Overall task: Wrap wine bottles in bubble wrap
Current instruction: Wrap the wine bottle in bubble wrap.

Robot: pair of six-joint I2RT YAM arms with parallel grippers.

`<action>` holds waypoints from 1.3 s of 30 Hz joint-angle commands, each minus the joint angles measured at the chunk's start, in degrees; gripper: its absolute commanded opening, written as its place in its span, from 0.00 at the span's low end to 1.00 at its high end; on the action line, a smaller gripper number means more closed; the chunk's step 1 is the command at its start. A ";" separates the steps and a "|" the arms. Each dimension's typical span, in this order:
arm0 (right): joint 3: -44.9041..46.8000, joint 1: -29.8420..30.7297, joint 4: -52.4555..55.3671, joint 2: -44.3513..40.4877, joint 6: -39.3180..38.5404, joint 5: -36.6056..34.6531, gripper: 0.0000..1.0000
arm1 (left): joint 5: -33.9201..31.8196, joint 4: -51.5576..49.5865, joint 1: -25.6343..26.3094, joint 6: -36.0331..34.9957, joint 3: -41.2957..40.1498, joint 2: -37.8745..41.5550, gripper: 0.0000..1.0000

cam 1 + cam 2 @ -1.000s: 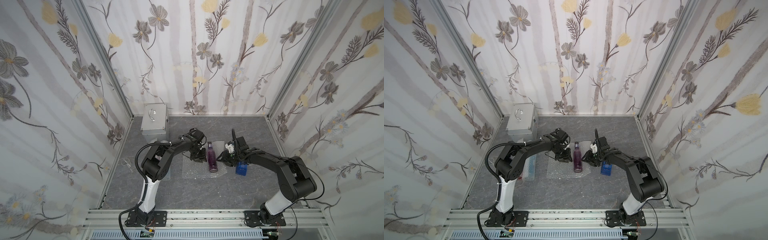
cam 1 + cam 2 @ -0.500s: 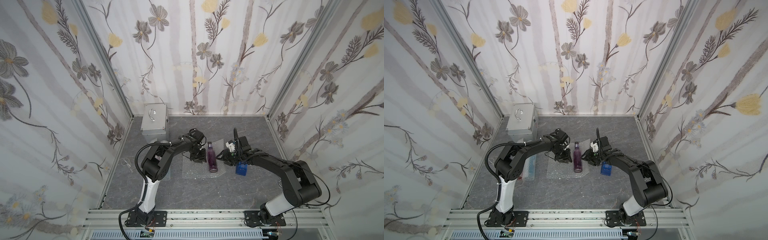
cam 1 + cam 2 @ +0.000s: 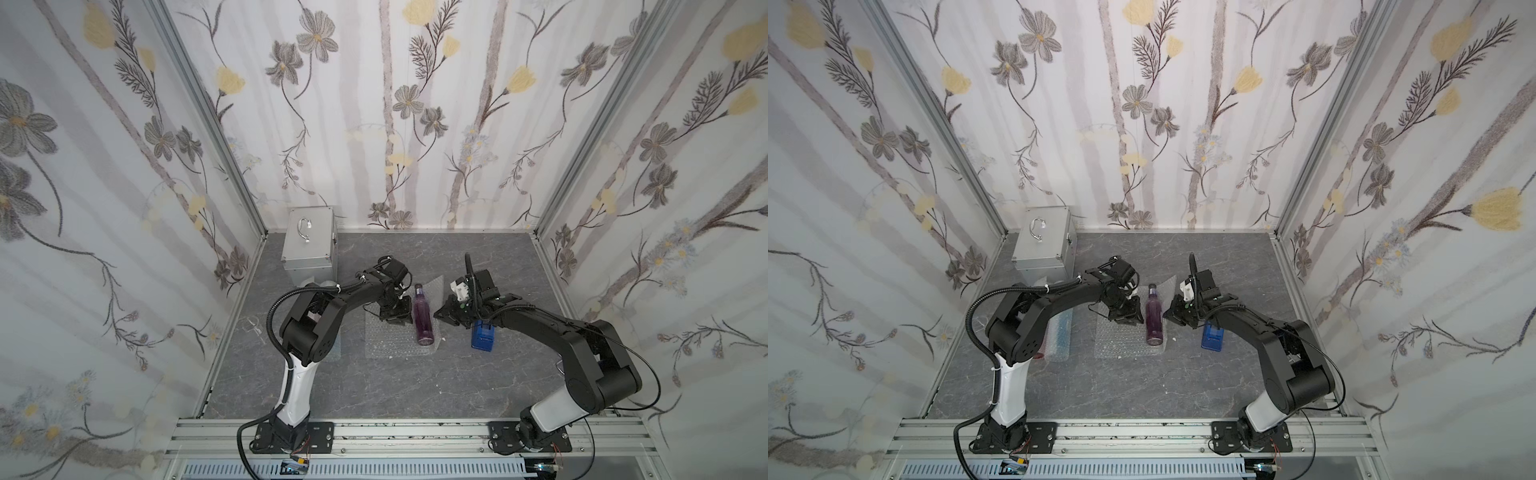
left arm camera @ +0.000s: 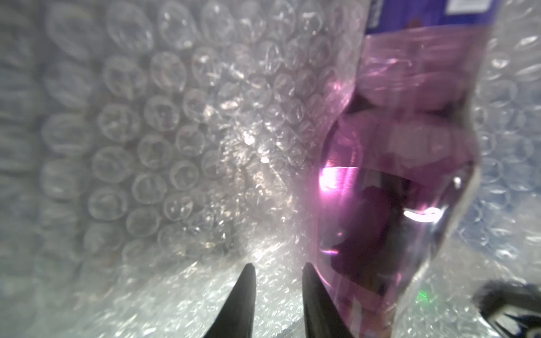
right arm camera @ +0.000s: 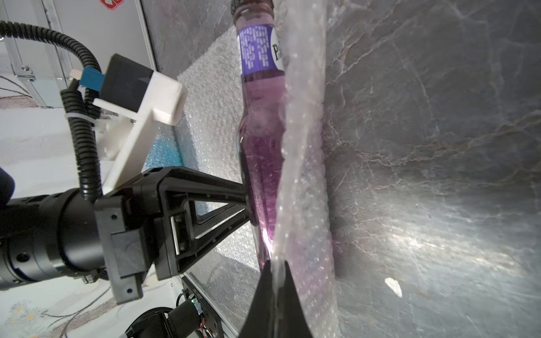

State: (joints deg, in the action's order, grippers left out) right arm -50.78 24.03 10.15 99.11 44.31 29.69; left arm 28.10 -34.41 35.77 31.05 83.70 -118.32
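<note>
Lifting the bubble wrap (image 5: pixel 304 146), pinched in the closed right pincer (image 5: pixel 276 267), may roll the wine bottle (image 5: pixel 260 164); left pincer (image 4: pixel 278 267), part-open, grips nothing.

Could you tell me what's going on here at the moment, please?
The two arms are wrapping a purple bottle, which lies on its side on a sheet of bubble wrap in the middle of the table. The right pincer is shut on the sheet's edge, which is lifted alongside the bottle. The left pincer, jaws slightly apart, sits against the bottle's other side. The bottle is not yet rolled up.
</note>
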 commanded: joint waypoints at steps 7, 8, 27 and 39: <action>-6.19 4.44 0.94 5.46 0.79 -1.04 0.20 | 0.71 0.97 -0.69 -0.68 -0.03 1.54 0.30; -6.91 4.96 1.01 6.06 0.88 -1.04 0.25 | 0.84 1.06 -0.69 -0.64 -0.03 1.51 0.30; -9.60 8.24 1.00 11.28 0.01 -0.43 0.34 | 9.12 7.73 -5.98 1.06 -7.59 9.98 0.42; -9.86 8.55 1.05 11.81 -1.07 0.36 0.30 | 20.53 16.15 -6.56 0.76 -4.68 4.28 0.49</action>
State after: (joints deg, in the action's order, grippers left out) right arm -60.53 32.40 9.69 110.45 43.86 31.38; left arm 45.82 -20.47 29.15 32.36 78.00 -113.21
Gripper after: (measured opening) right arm 0.301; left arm 0.496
